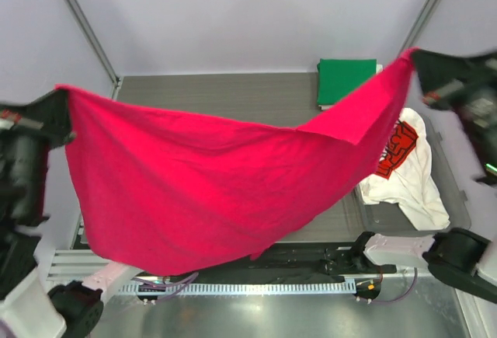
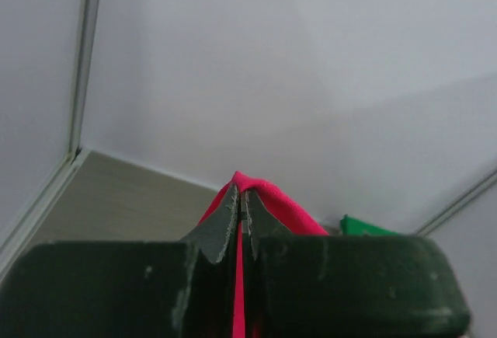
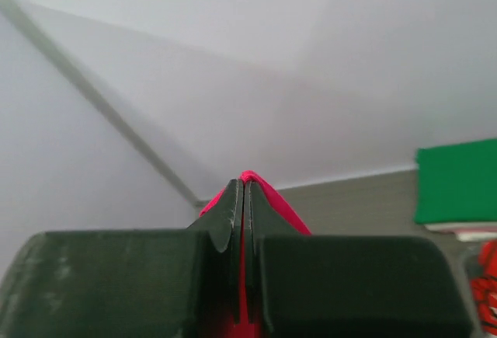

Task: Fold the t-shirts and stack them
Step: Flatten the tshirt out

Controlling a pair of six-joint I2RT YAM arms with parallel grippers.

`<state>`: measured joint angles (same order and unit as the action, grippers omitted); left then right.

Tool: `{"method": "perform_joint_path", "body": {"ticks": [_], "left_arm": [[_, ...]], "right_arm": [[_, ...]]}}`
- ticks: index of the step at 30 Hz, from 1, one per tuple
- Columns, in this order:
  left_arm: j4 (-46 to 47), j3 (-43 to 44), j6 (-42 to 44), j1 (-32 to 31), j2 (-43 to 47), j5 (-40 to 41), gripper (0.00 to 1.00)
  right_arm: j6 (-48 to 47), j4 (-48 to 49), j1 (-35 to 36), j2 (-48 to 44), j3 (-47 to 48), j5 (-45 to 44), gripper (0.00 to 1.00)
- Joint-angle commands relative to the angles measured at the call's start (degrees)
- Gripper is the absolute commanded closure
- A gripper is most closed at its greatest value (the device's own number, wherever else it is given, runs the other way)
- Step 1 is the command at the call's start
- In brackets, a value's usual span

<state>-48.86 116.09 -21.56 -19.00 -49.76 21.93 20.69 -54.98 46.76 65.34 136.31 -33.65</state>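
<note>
**Top external view.** The magenta-red t-shirt point(image 1: 217, 190) hangs spread in the air across the middle of the view, stretched between the two claws. The left gripper point(image 1: 66, 97), at nine o'clock, is clamped on one upper corner of the cloth. The right gripper point(image 1: 411, 54), at two o'clock, is clamped on the other upper corner. Between them the top edge sags, and the lower edge droops toward seven o'clock, over the near edge of the table point(image 1: 233, 93). The green t-shirt point(image 1: 345, 80) lies folded flat at one o'clock, at the far right of the table, with its near corner hidden behind the raised cloth. The white t-shirt point(image 1: 408, 171), with its red-black print, lies crumpled at four o'clock.

**Left wrist view.** The left gripper point(image 2: 241, 194) has its jaws pressed together with a thin line of the magenta-red t-shirt point(image 2: 272, 198) between them. A fold of the cloth bulges over the tips toward twelve o'clock. A corner of the green t-shirt point(image 2: 365, 228) shows at four o'clock, and the table point(image 2: 132, 198) at eight o'clock.

**Right wrist view.** The right gripper point(image 3: 244, 186) is likewise closed tight on the magenta-red t-shirt point(image 3: 272, 198), which peeks out above the tips. The green t-shirt point(image 3: 457, 181) lies at three o'clock on the table point(image 3: 349, 198). A bit of the white t-shirt point(image 3: 488, 283) shows at the frame edge at four o'clock.
</note>
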Motion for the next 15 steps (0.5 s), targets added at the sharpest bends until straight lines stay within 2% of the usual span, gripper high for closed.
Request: {"method": "perform_joint_path", "body": {"ticks": [1, 3, 4, 5, 6, 7, 8, 9, 11, 12, 13, 14, 15], "left_arm": [[-9.32, -0.07, -1.02, 0.20, -11.22, 6.54, 1.00], [-8.45, -2.09, -1.03, 0.46, -16.32, 7.85, 1.00], [-7.49, -3.58, -0.94, 1.07, -17.99, 7.34, 1.00], [-5.30, -7.51, -1.29, 4.73, -20.88, 5.68, 1.00], [-4.06, -9.64, -1.81, 7.55, -22.73, 3.58, 1.00], [-3.09, -12.27, -2.51, 10.71, -24.58, -2.36, 1.00], [-1.78, -16.91, -2.96, 13.35, -26.77, -3.38, 1.00], [1.19, -19.30, -2.70, 17.12, -32.36, -3.21, 1.00], [2.10, -20.90, -2.52, 21.00, -39.85, -5.48, 1.00], [0.36, -19.78, -2.96, 24.07, -47.11, -7.85, 1.00], [-1.13, -18.55, -3.39, 25.32, -51.19, -9.61, 0.95], [-2.02, -17.58, -3.40, 26.46, -53.84, -13.46, 0.63], [-2.81, -17.22, -2.96, 27.69, -56.56, -14.54, 0.48]], "right_arm": [[-4.93, -0.48, -0.44, 19.22, 1.30, -15.38, 0.99], [-5.40, -0.65, -7.53, 25.77, 3.69, -11.64, 0.99], [-3.05, -0.48, -10.52, 29.11, 4.05, -3.52, 0.99], [-1.46, -0.22, -16.56, 34.71, 3.88, -0.05, 0.99], [-0.48, 0.31, -18.70, 38.42, 3.70, 3.38, 0.99], [1.27, 1.27, -20.64, 41.85, 4.22, 6.72, 0.99], [1.55, 1.89, -22.57, 45.28, 5.18, 8.49, 0.99], [1.90, 2.42, -24.86, 54.01, 6.76, 9.47, 0.99], [3.12, 1.20, -26.98, 63.28, 15.97, 14.36, 0.99], [4.00, 0.15, -27.68, 69.33, 20.61, 15.88, 0.75], [4.62, 0.31, -28.82, 71.13, 20.92, 17.90, 0.47], [5.15, 0.92, -29.09, 71.67, 19.97, 18.00, 0.27], [5.24, 3.97, -29.01, 70.11, 17.78, 18.09, 0.01]]}}
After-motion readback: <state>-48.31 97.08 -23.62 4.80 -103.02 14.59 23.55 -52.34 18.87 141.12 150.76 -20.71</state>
